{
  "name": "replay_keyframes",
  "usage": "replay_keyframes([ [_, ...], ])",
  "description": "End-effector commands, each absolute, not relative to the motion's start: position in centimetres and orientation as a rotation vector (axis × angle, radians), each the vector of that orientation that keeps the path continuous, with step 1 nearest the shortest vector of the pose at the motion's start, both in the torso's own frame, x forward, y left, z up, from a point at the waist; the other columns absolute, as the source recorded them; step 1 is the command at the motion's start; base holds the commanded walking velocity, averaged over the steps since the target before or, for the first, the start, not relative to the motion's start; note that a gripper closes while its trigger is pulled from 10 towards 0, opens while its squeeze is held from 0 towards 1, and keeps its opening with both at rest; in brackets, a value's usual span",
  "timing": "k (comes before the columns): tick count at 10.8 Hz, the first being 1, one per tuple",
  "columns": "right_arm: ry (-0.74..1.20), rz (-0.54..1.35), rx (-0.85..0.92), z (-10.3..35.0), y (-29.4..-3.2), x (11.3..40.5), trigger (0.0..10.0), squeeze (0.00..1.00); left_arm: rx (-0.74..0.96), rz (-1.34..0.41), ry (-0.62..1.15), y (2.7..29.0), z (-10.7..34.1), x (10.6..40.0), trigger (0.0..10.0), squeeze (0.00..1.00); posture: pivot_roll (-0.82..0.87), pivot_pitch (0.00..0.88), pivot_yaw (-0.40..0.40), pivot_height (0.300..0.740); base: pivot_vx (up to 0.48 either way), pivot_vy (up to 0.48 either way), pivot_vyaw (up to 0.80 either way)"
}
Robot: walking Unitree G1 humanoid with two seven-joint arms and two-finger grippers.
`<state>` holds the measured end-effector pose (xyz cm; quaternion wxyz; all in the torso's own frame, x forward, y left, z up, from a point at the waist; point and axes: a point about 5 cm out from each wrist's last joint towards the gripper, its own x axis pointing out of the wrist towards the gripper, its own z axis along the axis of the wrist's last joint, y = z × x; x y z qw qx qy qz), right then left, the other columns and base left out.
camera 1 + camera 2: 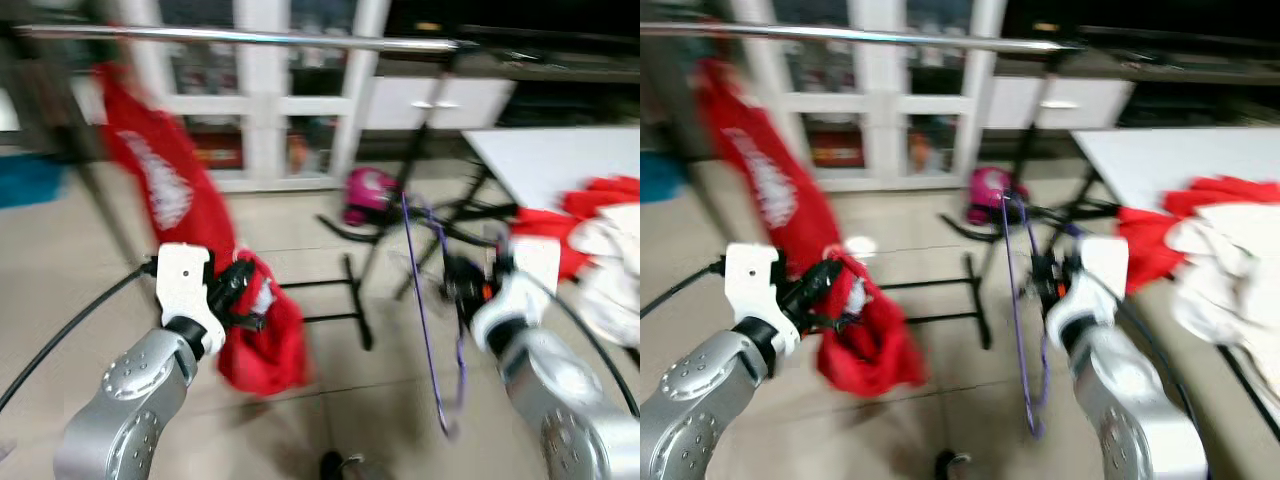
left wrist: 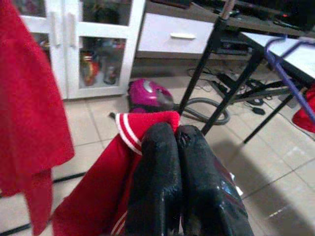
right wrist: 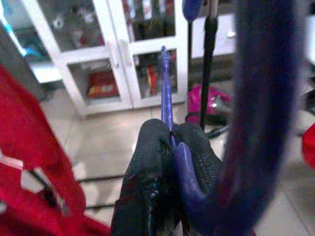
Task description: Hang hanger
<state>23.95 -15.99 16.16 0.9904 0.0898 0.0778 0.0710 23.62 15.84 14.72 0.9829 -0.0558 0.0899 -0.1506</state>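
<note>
A purple hanger (image 1: 425, 310) is held sideways in my right gripper (image 1: 462, 285), which is shut on it; in the right wrist view the fingers (image 3: 157, 162) pinch the purple hanger (image 3: 170, 123). My left gripper (image 1: 238, 290) is shut on a red garment (image 1: 265, 340) with white-striped trim (image 2: 130, 135) that droops toward the floor. A silver clothes rail (image 1: 250, 38) runs across the top on a black stand (image 1: 400, 200). Another red garment (image 1: 165, 180) hangs from that rail at the left.
A white table (image 1: 560, 160) at the right holds red and white clothes (image 1: 600, 240). A pink vacuum cleaner (image 1: 370, 195) lies on the tiled floor behind the stand. White glass-door cabinets (image 1: 260, 90) line the back wall. The stand's black feet (image 1: 345, 300) spread across the floor.
</note>
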Motion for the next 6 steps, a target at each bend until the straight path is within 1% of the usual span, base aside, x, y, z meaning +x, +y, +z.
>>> replay_keyframes([
  [1, 0.157, 0.077, 0.170, 16.0, -16.8, 24.3, 10.0, 0.00, -0.116, -0.292, 0.135, 15.8, 15.3, 23.6, 10.0, 0.00, 0.06, 0.076, -0.069, 0.740, 0.000, 0.000, -0.80],
  [2, 0.136, 0.044, 0.184, 16.4, -17.0, 25.1, 10.0, 0.00, -0.116, -0.302, 0.139, 15.4, 15.0, 23.7, 10.0, 0.00, 0.06, 0.062, -0.072, 0.740, 0.000, 0.000, -0.80],
  [3, 0.130, 0.048, 0.178, 16.6, -16.7, 25.8, 10.0, 0.00, -0.124, -0.317, 0.129, 15.0, 15.2, 24.0, 10.0, 0.00, 0.05, 0.062, -0.081, 0.740, 0.000, 0.000, -0.80],
  [4, 0.135, 0.053, 0.149, 16.6, -16.4, 27.0, 10.0, 0.00, -0.125, -0.316, 0.126, 14.9, 15.1, 24.2, 10.0, 0.00, 0.03, 0.070, -0.088, 0.740, 0.000, 0.000, -0.80],
  [5, 0.136, 0.052, 0.146, 16.6, -16.4, 27.5, 10.0, 0.00, -0.124, -0.321, 0.133, 14.9, 14.9, 24.1, 10.0, 0.00, 0.02, 0.067, -0.079, 0.740, 0.000, 0.000, -0.80],
  [6, 0.129, 0.037, 0.144, 16.9, -16.4, 28.9, 10.0, 0.00, -0.121, -0.334, 0.141, 14.7, 14.7, 24.1, 10.0, 0.00, 0.02, 0.066, -0.073, 0.740, 0.000, 0.000, -0.80],
])
